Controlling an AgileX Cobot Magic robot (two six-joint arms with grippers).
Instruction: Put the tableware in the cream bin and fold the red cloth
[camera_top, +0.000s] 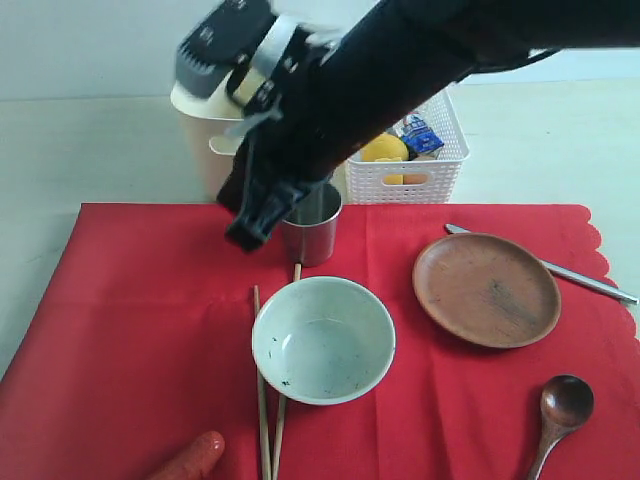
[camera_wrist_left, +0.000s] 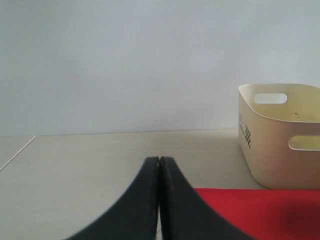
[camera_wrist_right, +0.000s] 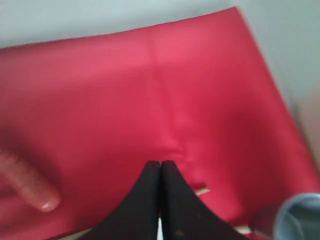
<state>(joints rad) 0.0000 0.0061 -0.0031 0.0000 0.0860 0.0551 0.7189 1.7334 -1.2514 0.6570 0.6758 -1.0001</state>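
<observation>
The red cloth (camera_top: 130, 330) lies spread over the table. On it stand the steel cup (camera_top: 315, 232), the white speckled bowl (camera_top: 323, 340) and the brown plate (camera_top: 487, 290). The wooden spoon (camera_top: 562, 405), chopsticks (camera_top: 262, 400) and metal knife (camera_top: 590, 283) lie on it too. The cream bin (camera_top: 205, 140) stands behind the cloth, partly hidden by my right arm. My right gripper (camera_top: 245, 238) hangs just left of the cup, shut on nothing (camera_wrist_right: 160, 163). My left gripper (camera_wrist_left: 159, 159) is shut and empty, off the cloth (camera_wrist_left: 270, 210), with the bin (camera_wrist_left: 280, 145) to one side.
A white lattice basket (camera_top: 420, 170) behind the cloth holds a lemon (camera_top: 383, 150) and a milk carton (camera_top: 420, 133). A sausage (camera_top: 190, 458) lies at the cloth's front edge, left of the chopsticks. My right arm stretches across the back of the scene.
</observation>
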